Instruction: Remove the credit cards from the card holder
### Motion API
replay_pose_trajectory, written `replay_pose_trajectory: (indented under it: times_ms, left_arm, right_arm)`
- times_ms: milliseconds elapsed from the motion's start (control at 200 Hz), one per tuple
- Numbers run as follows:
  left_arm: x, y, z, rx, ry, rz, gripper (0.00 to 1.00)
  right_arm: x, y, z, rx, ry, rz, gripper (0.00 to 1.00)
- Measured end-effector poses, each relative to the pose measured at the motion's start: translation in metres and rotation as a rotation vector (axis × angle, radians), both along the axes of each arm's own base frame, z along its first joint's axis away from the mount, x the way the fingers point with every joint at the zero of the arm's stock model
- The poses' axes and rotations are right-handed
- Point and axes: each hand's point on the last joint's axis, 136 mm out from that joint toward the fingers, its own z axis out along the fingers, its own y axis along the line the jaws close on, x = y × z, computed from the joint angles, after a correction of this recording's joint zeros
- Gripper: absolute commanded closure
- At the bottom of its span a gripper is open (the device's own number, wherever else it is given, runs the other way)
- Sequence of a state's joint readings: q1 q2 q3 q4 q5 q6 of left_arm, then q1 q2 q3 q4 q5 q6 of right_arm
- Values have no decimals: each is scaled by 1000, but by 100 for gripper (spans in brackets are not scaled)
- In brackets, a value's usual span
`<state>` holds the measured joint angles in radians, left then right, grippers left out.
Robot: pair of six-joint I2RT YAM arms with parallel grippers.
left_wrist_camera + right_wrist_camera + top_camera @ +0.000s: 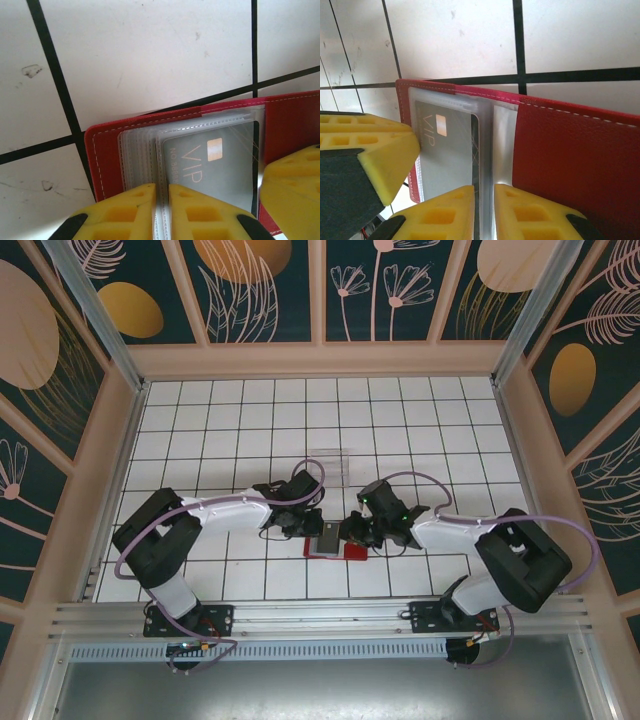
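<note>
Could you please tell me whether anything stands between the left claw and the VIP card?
Yes. The VIP card lies inside a clear sleeve of the red card holder; the left claw, nearly shut, pinches that sleeve's edge, so plastic covers the card.

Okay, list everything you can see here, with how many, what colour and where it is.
table: one, white tiles with black grid lines, under everything
walls: dark panels with floral print, around the table
clear box: one, see-through, mid table, beyond the grippers
card holder: one, red, lying open on the table between the two grippers
clear sleeves: several, translucent, stacked inside the card holder
credit card: one visible, grey, marked VIP, in the top sleeve; any others cannot be told
left arm: one, white and black, reaching in from the left
right arm: one, white and black, reaching in from the right
left gripper: yellow fingers, pinched on a sleeve edge
right gripper: yellow fingers, part open at the holder's fold
</note>
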<state>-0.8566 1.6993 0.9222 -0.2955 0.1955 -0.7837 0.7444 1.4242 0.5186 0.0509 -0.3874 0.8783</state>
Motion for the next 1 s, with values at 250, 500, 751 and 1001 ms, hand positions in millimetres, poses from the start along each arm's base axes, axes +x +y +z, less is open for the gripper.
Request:
replay_pose_trajectory:
  times_ms: [250,500,751,1001]
  left_arm:
    - [0,-1,0,-7,1,-2,85]
    - [0,-2,0,-9,4,-4,85]
    - [0,-2,0,-9,4,-4,82]
    - [0,-2,0,-8,5,1,80]
  right_arm:
    - [-1,4,-2,30,7,15,82]
    - [-2,5,-4,40,7,21,81]
    - [-2,6,-4,43,7,21,88]
    - [-2,2,-2,32,3,12,90]
